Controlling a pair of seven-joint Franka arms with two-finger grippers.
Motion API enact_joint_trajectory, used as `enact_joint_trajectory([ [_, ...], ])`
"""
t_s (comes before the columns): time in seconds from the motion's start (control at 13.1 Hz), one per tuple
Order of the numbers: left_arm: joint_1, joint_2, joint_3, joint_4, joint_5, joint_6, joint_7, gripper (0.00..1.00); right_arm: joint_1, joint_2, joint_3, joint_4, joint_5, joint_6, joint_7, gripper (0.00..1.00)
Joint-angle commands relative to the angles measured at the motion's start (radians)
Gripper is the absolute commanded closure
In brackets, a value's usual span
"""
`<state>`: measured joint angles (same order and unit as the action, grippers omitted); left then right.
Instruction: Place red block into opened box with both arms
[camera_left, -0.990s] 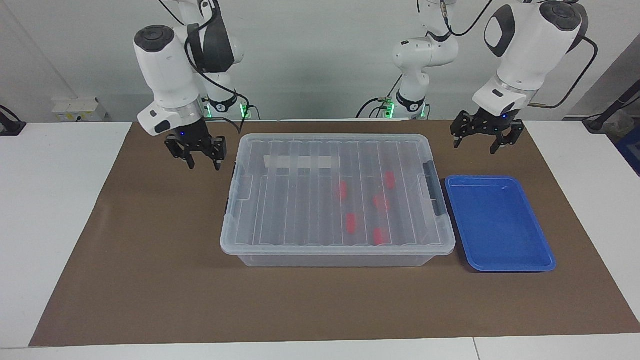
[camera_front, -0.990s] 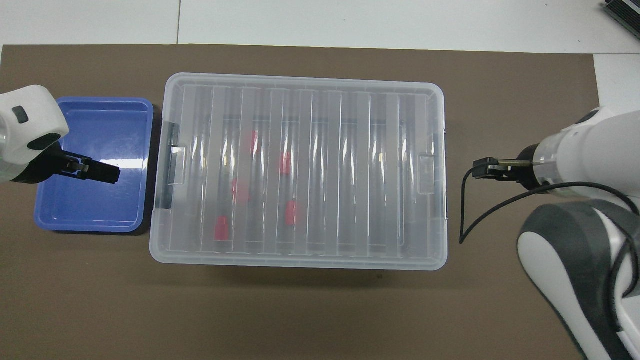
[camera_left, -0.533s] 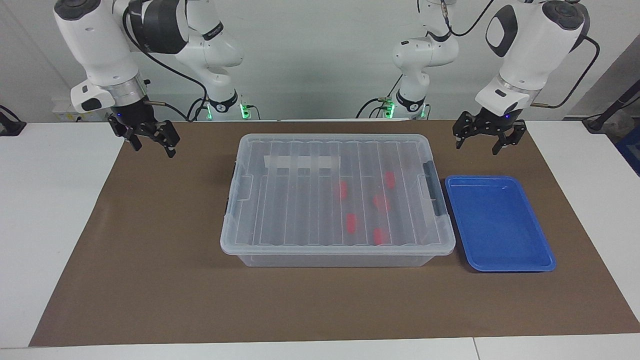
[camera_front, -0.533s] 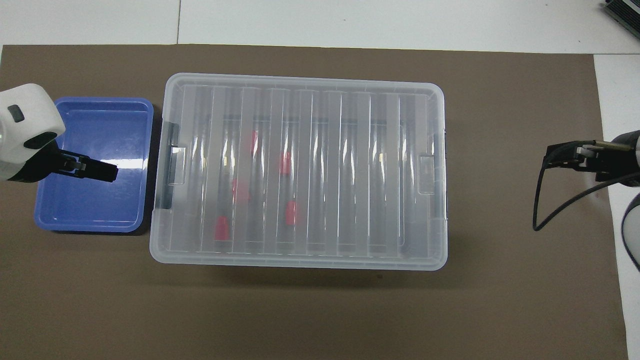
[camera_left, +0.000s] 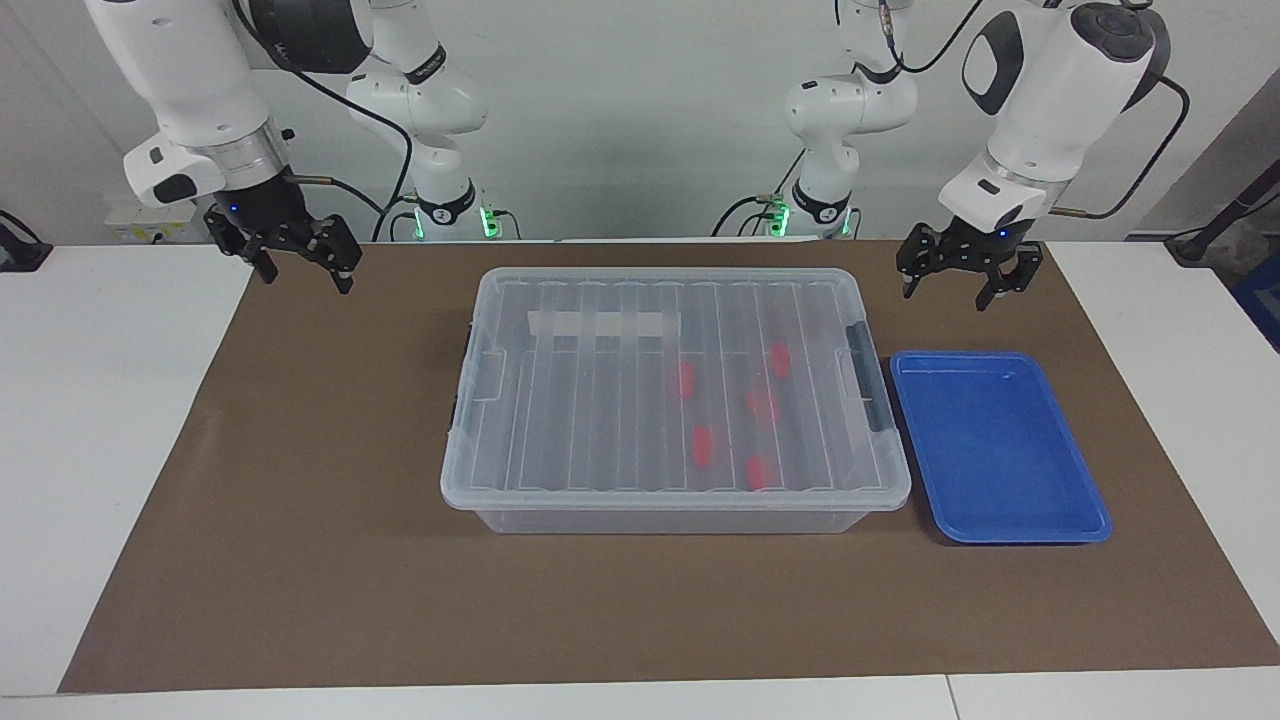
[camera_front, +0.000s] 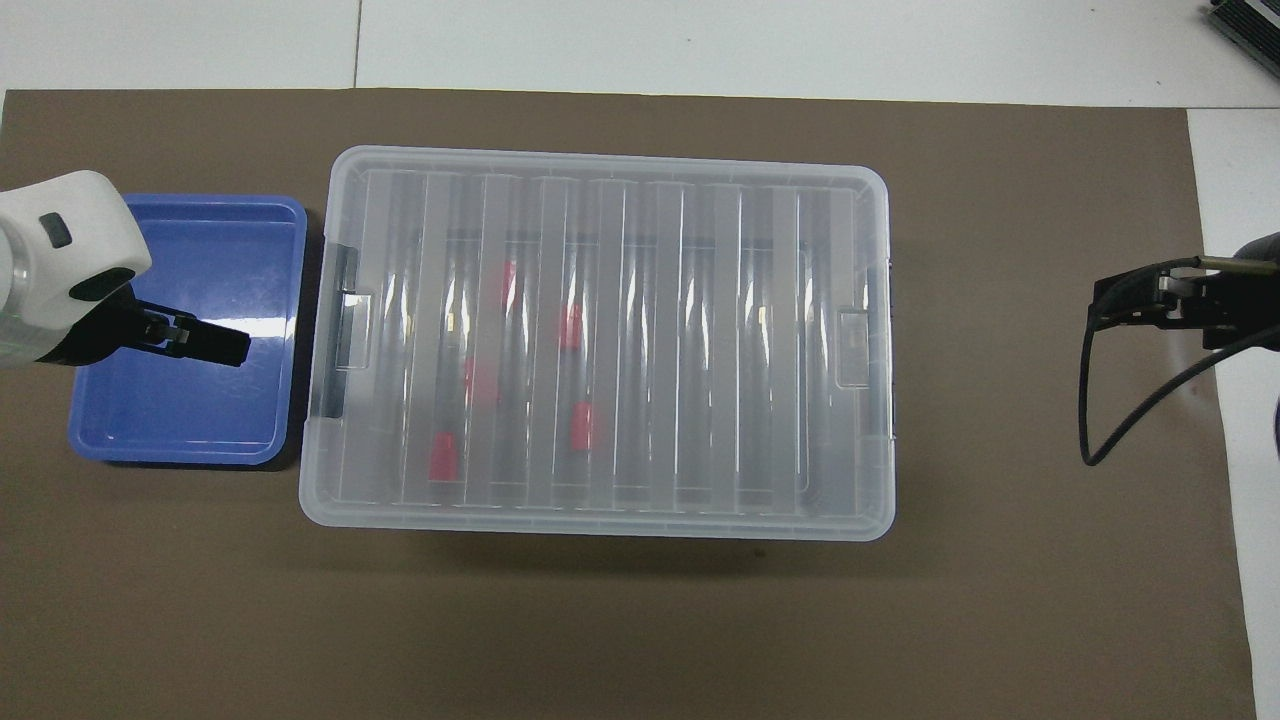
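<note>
The box (camera_left: 660, 520) is a clear bin in the middle of the brown mat, and its ribbed lid (camera_left: 590, 400) lies shut on it. Several red blocks (camera_left: 703, 447) show through the lid in the half toward the left arm's end. From overhead the box (camera_front: 600, 528) and a red block (camera_front: 442, 455) look the same. My left gripper (camera_left: 945, 294) hangs open and holds nothing; from overhead this left gripper (camera_front: 205, 345) covers the blue tray. At the mat's edge by the right arm's end, my right gripper (camera_left: 305, 279) hangs open and holds nothing; from overhead only the tips of this right gripper (camera_front: 1125, 300) show.
A flat blue tray (camera_left: 1000, 450) lies beside the box at the left arm's end; from overhead the tray (camera_front: 200, 240) holds nothing. A black handle (camera_left: 868, 390) clips the lid on that end. White table (camera_left: 90, 420) surrounds the brown mat (camera_left: 300, 560).
My right gripper has swung away from the box's end and up, out to the mat's edge at the right arm's end. The left gripper has barely shifted. Box and blocks are still.
</note>
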<state>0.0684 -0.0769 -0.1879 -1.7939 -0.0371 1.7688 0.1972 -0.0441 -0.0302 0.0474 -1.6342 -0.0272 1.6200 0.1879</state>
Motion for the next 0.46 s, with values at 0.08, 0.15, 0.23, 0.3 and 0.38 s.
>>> enact_joint_trajectory([
  [0.08,-0.018,-0.027,0.015,-0.036,-0.007,0.026,0.010,0.00,-0.005,-0.011,0.003,-0.016,0.003,-0.049,-0.031,0.00],
  [0.15,-0.022,-0.026,0.025,-0.036,-0.007,0.026,0.010,0.00,-0.005,-0.014,0.003,-0.016,0.003,-0.046,-0.033,0.00],
  [0.23,-0.051,-0.026,0.050,-0.036,-0.007,0.026,0.010,0.00,-0.006,-0.014,0.003,-0.016,0.003,-0.042,-0.034,0.00],
  [0.3,-0.105,-0.027,0.108,-0.036,-0.007,0.026,0.010,0.00,-0.006,-0.014,0.003,-0.016,0.003,-0.040,-0.034,0.00],
  [0.38,-0.157,-0.027,0.154,-0.036,-0.007,0.024,0.008,0.00,-0.005,-0.014,0.003,-0.019,0.003,-0.040,-0.024,0.00],
])
